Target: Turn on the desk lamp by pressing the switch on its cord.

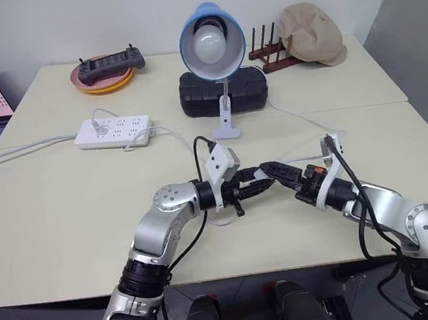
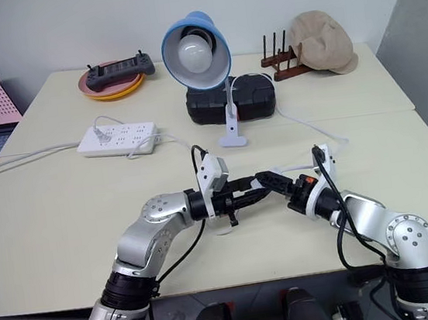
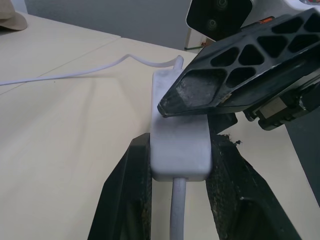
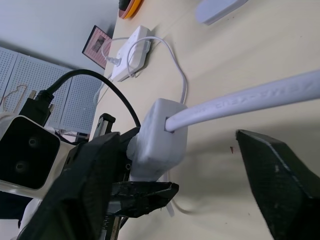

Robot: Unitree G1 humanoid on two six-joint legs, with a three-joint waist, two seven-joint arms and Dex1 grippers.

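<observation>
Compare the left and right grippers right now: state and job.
Left gripper is shut on the switch, one finger each side; right gripper has its fingers apart, holding nothing. Left points toward the robot's right, steadying the switch above the table; right points toward the robot's left, one finger tip laid on the switch's top face. Both meet at the switch, and the lamp looks unlit.

You see the left gripper [image 1: 258, 186] and right gripper [image 1: 272, 173] meeting tip to tip at table centre. At twelve o'clock from them stands the desk lamp [image 1: 211, 43], bulb unlit; the power strip [image 1: 113, 131] lies at ten o'clock.
</observation>
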